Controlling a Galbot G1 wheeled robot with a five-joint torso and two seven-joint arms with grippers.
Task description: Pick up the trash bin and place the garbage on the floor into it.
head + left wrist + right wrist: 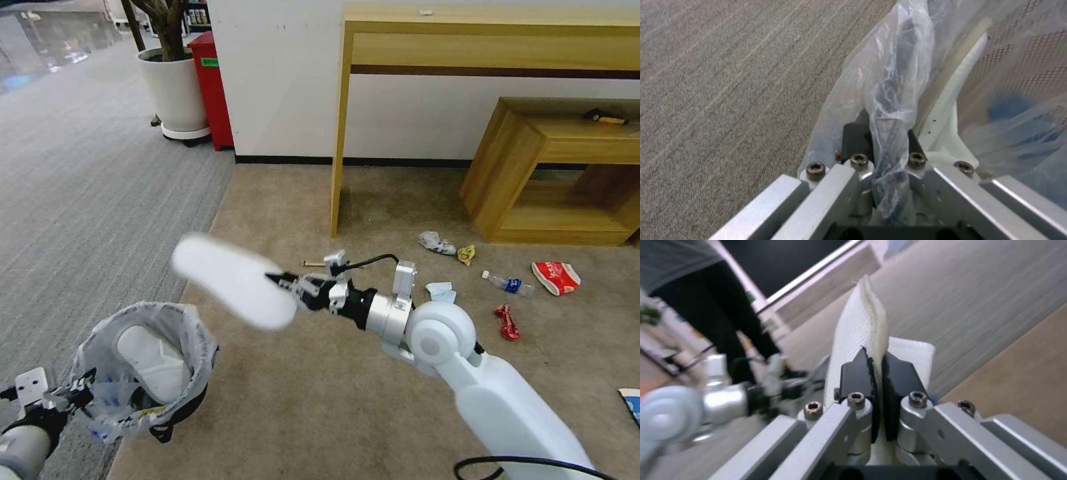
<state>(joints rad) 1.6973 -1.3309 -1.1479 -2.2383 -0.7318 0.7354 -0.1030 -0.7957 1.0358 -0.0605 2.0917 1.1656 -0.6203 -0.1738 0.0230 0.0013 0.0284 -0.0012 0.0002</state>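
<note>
Now, line by line, with the trash bin as the landmark:

Trash bin: the trash bin (143,370) hangs off the floor at the robot's left, its mouth tipped up and toward the right arm, likely so that things can be dropped in from that side.

Left gripper: the left gripper (70,393) is clamped tight on the bin's rim, pinching the crinkled bag liner (893,110) with the rim (a rim grip leaves the mouth open).

Inside the bin: one white slipper (150,363) already lies in the bag.

Right gripper: the right gripper (283,280) is closed hard on the edge of a second white slipper (233,280), carried in the air above and just right of the bin; the thin edge gives the narrow fingers something to bite.

Floor: the beige carpet (280,413) runs from the bin's right side well to its right.

Garbage left: well right of the bin, near the low wooden shelf (533,167), lie a crumpled tissue (437,242), a yellow scrap (466,253), a clear bottle (508,284), a red-white carton (557,277), a crushed red can (508,321) and a pale blue folded paper; a wooden stick (312,263) lies just beyond the right gripper.

Stage: judging by this, the slipper is about to go in and most of the litter remains.
</note>
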